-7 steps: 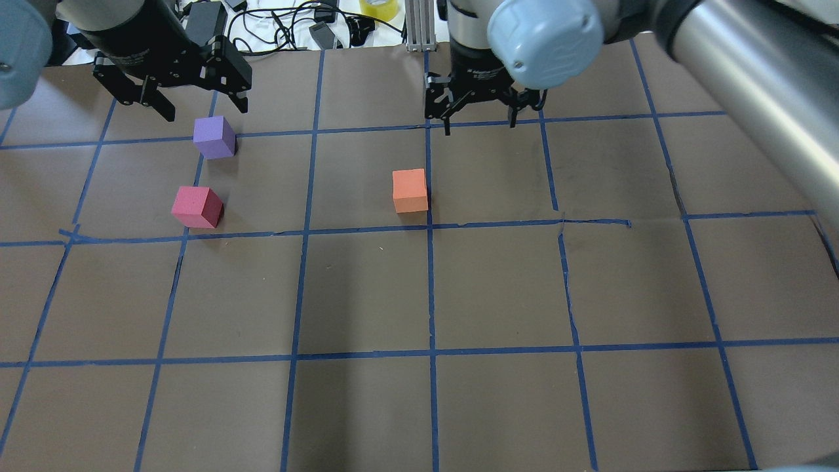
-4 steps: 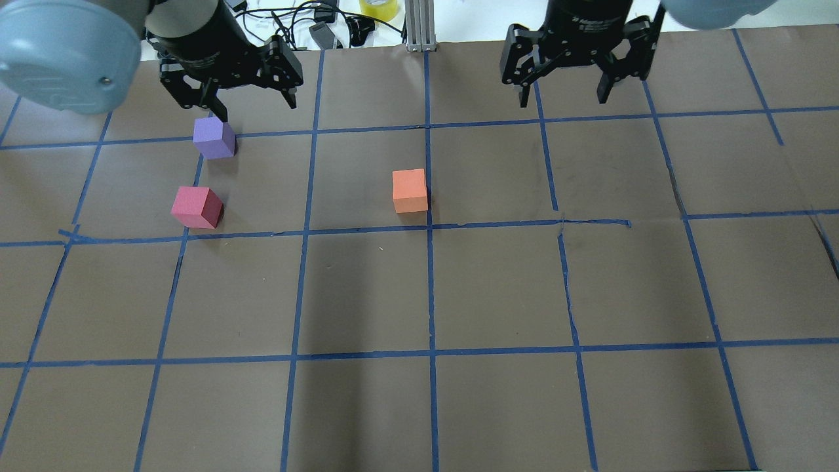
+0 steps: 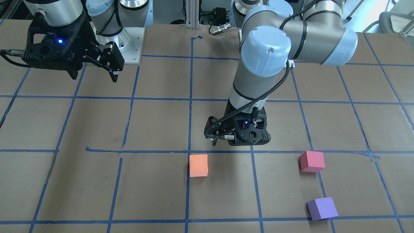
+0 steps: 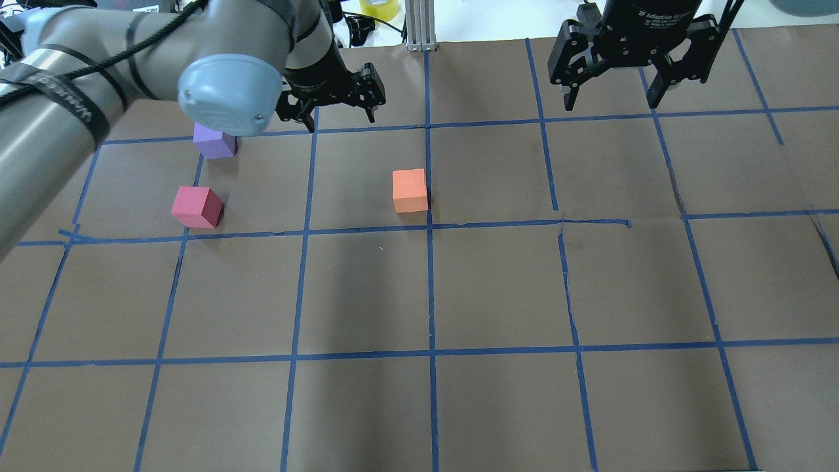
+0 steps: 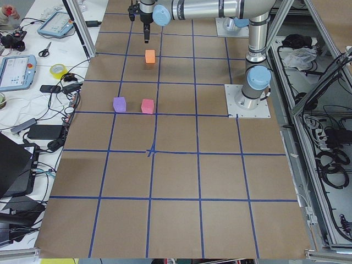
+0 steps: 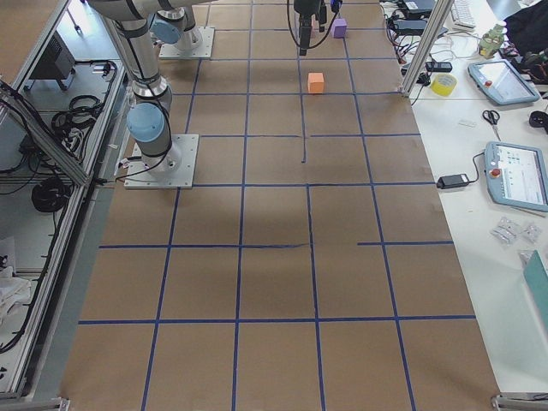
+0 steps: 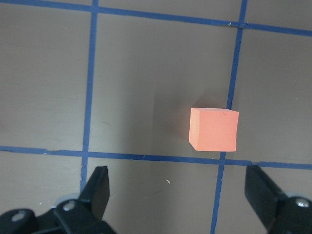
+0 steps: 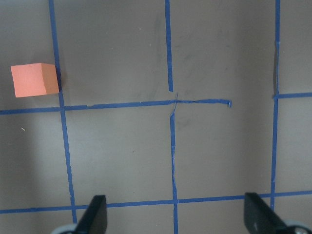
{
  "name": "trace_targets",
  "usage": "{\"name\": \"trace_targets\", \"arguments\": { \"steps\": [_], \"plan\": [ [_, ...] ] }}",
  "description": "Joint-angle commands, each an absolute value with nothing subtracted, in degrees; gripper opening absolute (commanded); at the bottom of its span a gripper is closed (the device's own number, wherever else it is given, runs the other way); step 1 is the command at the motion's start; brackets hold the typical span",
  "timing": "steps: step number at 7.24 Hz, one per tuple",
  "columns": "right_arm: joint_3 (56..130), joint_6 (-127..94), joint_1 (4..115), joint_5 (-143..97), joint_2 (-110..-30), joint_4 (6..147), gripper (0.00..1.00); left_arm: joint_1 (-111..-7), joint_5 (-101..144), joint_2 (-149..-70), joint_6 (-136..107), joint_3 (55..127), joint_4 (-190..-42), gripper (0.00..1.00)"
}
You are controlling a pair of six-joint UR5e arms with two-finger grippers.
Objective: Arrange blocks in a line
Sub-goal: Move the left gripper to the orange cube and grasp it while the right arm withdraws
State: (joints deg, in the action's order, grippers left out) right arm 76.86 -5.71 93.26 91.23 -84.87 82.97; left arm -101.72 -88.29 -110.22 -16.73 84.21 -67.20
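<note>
The orange block (image 4: 410, 190) sits alone near the table's middle. The pinkish-red block (image 4: 195, 206) and the purple block (image 4: 213, 145) lie apart at the left, the purple one partly hidden behind my left arm's elbow. My left gripper (image 4: 335, 111) is open and empty, hovering above the table near the orange block. In the left wrist view the orange block (image 7: 214, 129) lies below, right of centre, between the spread fingers (image 7: 97, 187). My right gripper (image 4: 613, 98) is open and empty at the far right. In its wrist view the orange block (image 8: 34, 79) shows at the left edge.
Brown paper with a blue tape grid (image 4: 431, 295) covers the table. Cables and a yellow tape roll (image 4: 378, 8) lie beyond the far edge, by a metal post (image 4: 418, 26). The left arm's forearm (image 4: 78, 98) spans the left part of the table.
My left gripper has moved right, from beside the purple block toward the orange block. My right gripper has moved right and away from the centre. The blocks have not moved.
</note>
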Motion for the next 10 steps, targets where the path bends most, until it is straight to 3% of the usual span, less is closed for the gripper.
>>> {"name": "trace_targets", "arguments": {
  "steps": [1, 10],
  "plan": [
    [77.2, -5.5, 93.3, 91.8, -85.1, 86.6, 1.00, -104.0, -88.2, -115.6, -18.5, 84.5, -62.3, 1.00],
    [77.3, -5.4, 93.2, 91.2, -85.0, 85.8, 1.00, -107.8, -88.4, -126.7, -25.9, 86.4, -51.4, 1.00]
  ]
}}
